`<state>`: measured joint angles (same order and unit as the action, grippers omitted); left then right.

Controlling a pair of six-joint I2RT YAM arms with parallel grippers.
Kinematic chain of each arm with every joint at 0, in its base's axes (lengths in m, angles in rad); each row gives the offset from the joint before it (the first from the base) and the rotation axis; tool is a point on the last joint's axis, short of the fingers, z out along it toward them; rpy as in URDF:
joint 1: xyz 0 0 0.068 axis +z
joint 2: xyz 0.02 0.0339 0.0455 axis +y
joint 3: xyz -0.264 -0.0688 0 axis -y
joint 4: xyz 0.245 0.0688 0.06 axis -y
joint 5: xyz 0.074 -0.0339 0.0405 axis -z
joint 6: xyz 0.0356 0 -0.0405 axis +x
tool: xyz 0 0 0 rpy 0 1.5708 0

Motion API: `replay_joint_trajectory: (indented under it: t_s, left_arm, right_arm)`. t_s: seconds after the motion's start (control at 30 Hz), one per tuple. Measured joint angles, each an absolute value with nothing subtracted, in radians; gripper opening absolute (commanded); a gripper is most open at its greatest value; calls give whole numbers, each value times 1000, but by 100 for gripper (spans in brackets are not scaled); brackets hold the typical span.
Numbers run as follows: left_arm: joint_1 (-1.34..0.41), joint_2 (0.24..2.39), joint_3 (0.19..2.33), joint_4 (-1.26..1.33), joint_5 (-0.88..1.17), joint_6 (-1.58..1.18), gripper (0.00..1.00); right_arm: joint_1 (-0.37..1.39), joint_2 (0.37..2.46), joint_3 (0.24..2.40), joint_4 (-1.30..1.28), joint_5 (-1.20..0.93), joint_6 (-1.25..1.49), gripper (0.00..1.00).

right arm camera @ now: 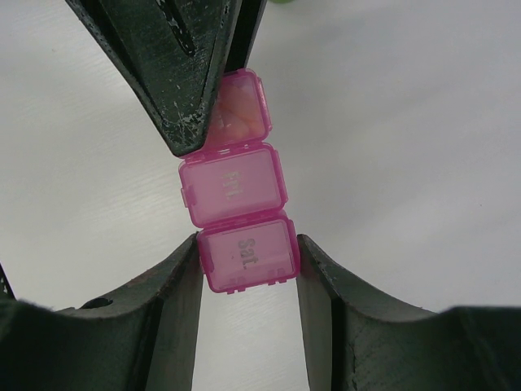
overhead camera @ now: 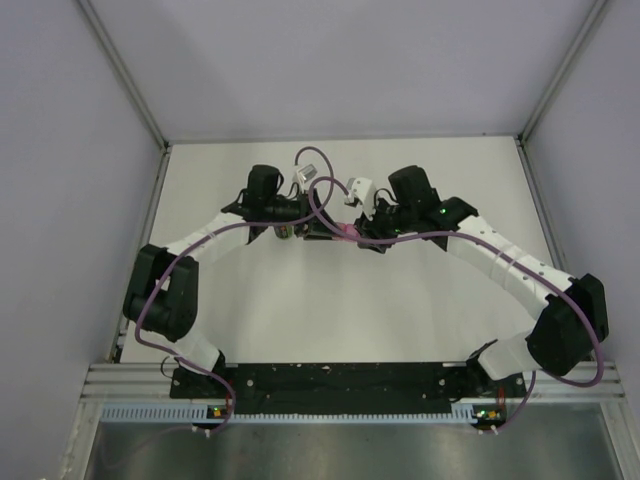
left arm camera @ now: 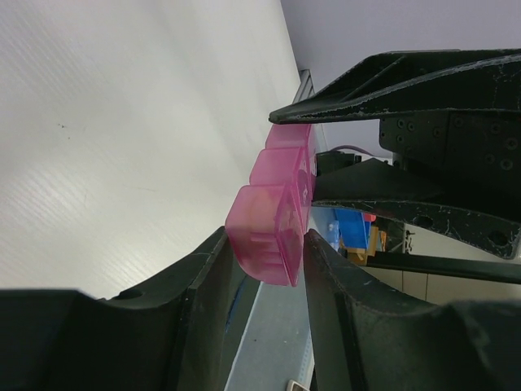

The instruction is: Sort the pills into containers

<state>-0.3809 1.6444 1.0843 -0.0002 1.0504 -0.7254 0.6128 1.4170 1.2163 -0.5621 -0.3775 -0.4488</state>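
Note:
The bright-pink translucent pill box (overhead camera: 345,232) hangs above the white table between my two grippers at mid-table. In the left wrist view my left gripper (left arm camera: 265,236) is shut on one end compartment of the pill box (left arm camera: 281,175). In the right wrist view my right gripper (right arm camera: 248,244) is shut on the other end compartment, marked "Sat.", of the pill box (right arm camera: 232,186). The lids marked "Sat." and "Fri" are closed. A left finger (right arm camera: 175,73) covers part of the third compartment, where pale shapes show through the pink. No loose pills show.
A small greenish object (overhead camera: 285,232) sits under the left wrist. The white table (overhead camera: 330,310) is fenced by grey walls and metal posts. Purple cables loop over both arms. A blue bin (left arm camera: 352,228) shows beyond the table edge.

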Motion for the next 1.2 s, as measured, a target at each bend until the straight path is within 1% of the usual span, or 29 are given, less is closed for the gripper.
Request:
replay_joint_trajectory:
  t_s: [0.17, 0.33, 0.43, 0.57, 0.6, 0.87, 1.2]
  left_arm:
    - [-383, 1644, 1084, -6, 1046, -707, 38]
    - [-387, 1644, 1084, -8, 1038, -704, 27]
    - [-388, 1644, 1084, -14, 1036, -704, 19]
    - [-388, 1644, 1084, -15, 1036, -706, 2]
    - [-389, 1644, 1084, -15, 1036, -707, 0]
    - [-389, 1644, 1081, 1, 1036, -731, 0]
    - [-389, 1637, 1011, 106, 1027, -829, 0]
  right_arm:
    - [613, 1417, 1216, -563, -376, -449, 0]
    - [612, 1419, 1216, -570, -369, -449, 0]
    - [612, 1419, 1216, -571, -369, -449, 0]
    - [612, 1419, 1216, -573, -368, -449, 0]
    - [612, 1419, 1216, -573, -368, -449, 0]
    - [612, 1419, 1216, -574, -368, -449, 0]
    - [612, 1435, 1216, -586, -379, -447, 0]
